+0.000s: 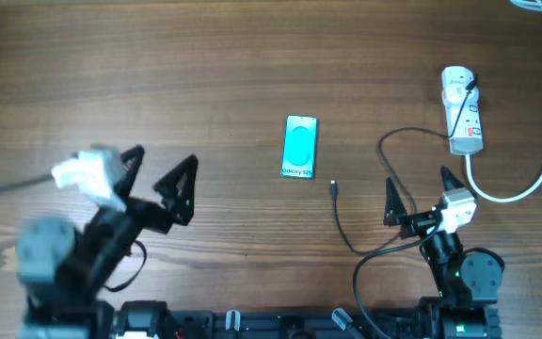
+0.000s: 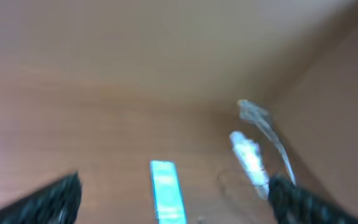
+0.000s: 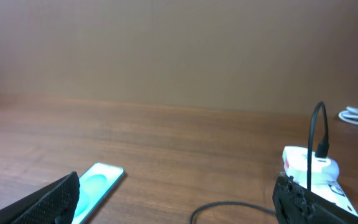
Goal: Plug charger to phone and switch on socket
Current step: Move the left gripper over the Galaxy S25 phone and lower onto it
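The phone (image 1: 300, 147) lies flat mid-table, its turquoise screen up; it also shows in the left wrist view (image 2: 167, 190) and the right wrist view (image 3: 96, 184). The charger cable (image 1: 351, 242) curves from its loose connector tip (image 1: 334, 189) to a black plug (image 1: 470, 87) seated in the socket (image 1: 462, 111), a white strip at the far right, also in the right wrist view (image 3: 309, 167). My left gripper (image 1: 163, 175) is open and empty, left of the phone. My right gripper (image 1: 420, 195) is open and empty, right of the connector tip.
A thick white cord (image 1: 534, 179) loops from the socket along the table's right edge. The cable runs on the wood (image 3: 229, 208) between my right fingers. The left wrist view is blurred.
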Motion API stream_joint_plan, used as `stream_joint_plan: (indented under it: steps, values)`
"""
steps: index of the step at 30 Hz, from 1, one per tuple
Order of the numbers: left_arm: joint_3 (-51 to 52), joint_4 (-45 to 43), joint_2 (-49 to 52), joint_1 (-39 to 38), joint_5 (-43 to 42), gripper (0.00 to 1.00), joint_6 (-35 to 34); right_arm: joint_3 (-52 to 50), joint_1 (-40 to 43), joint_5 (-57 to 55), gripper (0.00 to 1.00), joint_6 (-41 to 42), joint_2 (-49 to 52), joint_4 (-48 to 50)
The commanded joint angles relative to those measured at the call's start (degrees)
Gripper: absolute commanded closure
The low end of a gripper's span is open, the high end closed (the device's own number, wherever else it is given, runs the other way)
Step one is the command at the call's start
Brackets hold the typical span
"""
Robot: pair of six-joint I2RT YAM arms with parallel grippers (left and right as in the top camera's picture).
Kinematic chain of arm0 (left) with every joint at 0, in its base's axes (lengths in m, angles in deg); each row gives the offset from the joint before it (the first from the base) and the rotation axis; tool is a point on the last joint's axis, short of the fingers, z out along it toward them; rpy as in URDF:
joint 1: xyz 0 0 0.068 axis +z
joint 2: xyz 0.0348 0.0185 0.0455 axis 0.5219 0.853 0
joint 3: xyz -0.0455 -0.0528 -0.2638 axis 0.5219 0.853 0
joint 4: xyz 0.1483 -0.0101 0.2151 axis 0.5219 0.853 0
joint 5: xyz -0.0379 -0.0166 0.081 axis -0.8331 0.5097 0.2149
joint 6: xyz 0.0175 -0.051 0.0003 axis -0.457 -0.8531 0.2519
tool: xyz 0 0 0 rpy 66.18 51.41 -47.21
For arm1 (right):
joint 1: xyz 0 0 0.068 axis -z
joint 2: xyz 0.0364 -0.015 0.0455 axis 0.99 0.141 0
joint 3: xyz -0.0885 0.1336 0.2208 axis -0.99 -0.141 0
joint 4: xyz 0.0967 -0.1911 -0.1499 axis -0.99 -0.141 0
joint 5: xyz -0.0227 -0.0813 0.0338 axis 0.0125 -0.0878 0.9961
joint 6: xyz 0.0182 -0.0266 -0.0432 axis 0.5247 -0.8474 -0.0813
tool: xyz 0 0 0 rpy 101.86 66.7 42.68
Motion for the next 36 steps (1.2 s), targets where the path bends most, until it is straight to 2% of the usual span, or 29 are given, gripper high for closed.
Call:
stream_joint_plan:
  steps: [1, 4, 6, 9, 14, 15, 19, 25, 31, 33, 36]
  values:
    - [-7.13, 4.55, 9.68, -0.28, -16.26, 0.0, -0.22, -0.02, -0.28, 0.52, 0.0, -0.55, -0.24, 0.15]
    - [-7.65, 3.96, 14.12, -1.46, -16.85, 0.01, -3.08, -0.02, -0.28, 0.52, 0.0, -0.55, -0.24, 0.15]
    - [-9.64, 5.22, 16.7, -3.69, -12.07, 0.0, -6.64, -0.02, -0.28, 0.52, 0.0, -0.55, -0.24, 0.15]
    - [-17.57, 13.2, 23.43, -9.53, -2.16, 0.0, -6.88, -0.02, -0.28, 0.52, 0.0, -0.55, -0.26, 0.13]
    - [-37.9, 28.59, 43.58, -23.71, 13.79, 0.0, -9.01, -0.02, -0.28, 0.52, 0.0, -0.55, -0.24, 0.13]
    - [-45.11, 33.29, 51.67, -26.43, 16.57, 0.01, -9.25, -0.02, -0.28, 0.52, 0.0, -0.55, -0.24, 0.13]
    - [-55.21, 41.53, 67.36, -27.93, 17.09, 0.0, -9.2, -0.02, -0.28, 0.52, 0.0, -0.55, -0.24, 0.15]
    - [-55.19, 38.29, 79.01, -28.55, 15.67, 0.0, -9.27, -0.02, -0.28, 0.52, 0.0, -0.55, -0.24, 0.15]
    - [-55.15, 32.15, 84.41, -31.65, 14.78, 0.0, -9.22, -0.02, -0.28, 0.52, 0.0, -0.57, -0.24, 0.15]
    - [-55.15, 31.43, 85.81, -32.5, 16.74, 0.0, -9.4, -0.02, -0.28, 0.52, 0.0, -0.55, -0.24, 0.15]
    - [-55.15, 31.47, 88.72, -33.2, 20.87, 0.0, -13.97, -0.02, -0.28, 0.52, 0.0, -0.55, -0.24, 0.15]
